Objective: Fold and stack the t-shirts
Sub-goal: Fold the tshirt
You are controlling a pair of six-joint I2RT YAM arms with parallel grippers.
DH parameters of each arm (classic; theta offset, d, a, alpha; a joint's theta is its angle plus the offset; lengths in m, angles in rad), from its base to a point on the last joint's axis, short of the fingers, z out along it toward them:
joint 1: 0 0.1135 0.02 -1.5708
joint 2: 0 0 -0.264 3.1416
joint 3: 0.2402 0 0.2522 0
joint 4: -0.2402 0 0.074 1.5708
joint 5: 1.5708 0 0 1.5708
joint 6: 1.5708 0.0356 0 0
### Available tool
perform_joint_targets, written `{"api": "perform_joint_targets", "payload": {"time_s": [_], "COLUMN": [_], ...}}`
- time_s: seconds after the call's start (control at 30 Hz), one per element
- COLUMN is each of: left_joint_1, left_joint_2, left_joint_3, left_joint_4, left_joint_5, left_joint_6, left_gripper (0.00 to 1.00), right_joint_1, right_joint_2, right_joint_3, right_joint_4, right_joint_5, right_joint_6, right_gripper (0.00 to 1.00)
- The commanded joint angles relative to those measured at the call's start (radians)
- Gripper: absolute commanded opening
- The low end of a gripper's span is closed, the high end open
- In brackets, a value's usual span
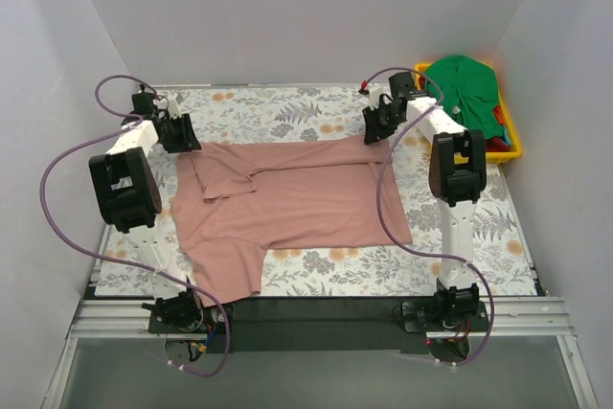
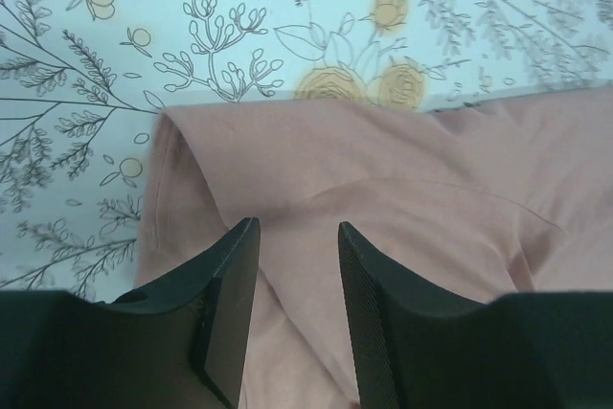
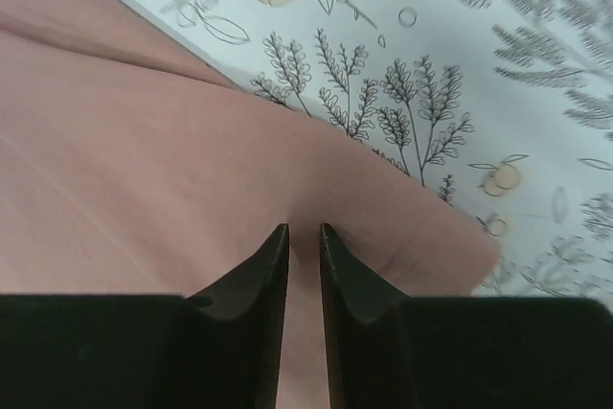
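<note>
Frankly, with my left gripper [image 2: 297, 227] parted above the shirt [image 1: 306, 198] and the right gripper [image 3: 304, 229] nearly closed, hold unclear, a lift may skew it.

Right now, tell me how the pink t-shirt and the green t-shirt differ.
The pink t-shirt lies spread out on the floral cover; the green t-shirt sits bunched in the yellow bin. The pink t-shirt is mid-table; the green t-shirt is at the far right corner. Both are plain, unpatterned cloth.

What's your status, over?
Left gripper open over pink t-shirt, far corner. Right gripper pinched shut on its far edge. Green t-shirt in yellow bin. Nothing blocking.
</note>
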Motion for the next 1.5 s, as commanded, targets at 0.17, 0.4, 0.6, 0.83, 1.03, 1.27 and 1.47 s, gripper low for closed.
{"api": "perform_joint_targets", "payload": {"time_s": [0.17, 0.4, 0.6, 0.83, 1.03, 1.27, 1.47], "left_joint_1": [0.022, 0.038, 0.030, 0.024, 0.028, 0.070, 0.079], "left_joint_2": [0.093, 0.215, 0.347, 0.401, 0.207, -0.111, -0.377], "left_joint_3": [0.023, 0.089, 0.274, 0.531, 0.595, 0.293, -0.145], "left_joint_4": [0.059, 0.066, 0.062, 0.002, -0.111, -0.391, -0.572], "left_joint_5": [-0.156, -0.151, -0.081, 0.050, 0.111, 0.287, 0.285], "left_joint_6": [-0.061, -0.075, -0.116, -0.148, -0.046, 0.307, 0.733], "left_gripper": [0.24, 0.13, 0.12, 0.30, 0.54, 0.68, 0.62], "right_joint_1": [0.000, -0.031, -0.031, -0.031, -0.026, 0.017, 0.103], "right_joint_2": [0.076, 0.123, 0.200, 0.203, -0.084, -0.435, -0.643], "right_joint_3": [-0.023, 0.019, 0.154, 0.312, 0.169, -0.142, -0.532], "right_joint_4": [0.049, 0.069, 0.083, 0.104, 0.109, -0.067, -0.141], "right_joint_5": [0.117, 0.211, 0.248, 0.219, 0.124, 0.055, 0.108], "right_joint_6": [0.006, 0.032, 0.041, 0.023, -0.031, -0.207, -0.335], "right_gripper": [0.24, 0.25, 0.27, 0.48, 0.80, 0.80, 0.64]}}
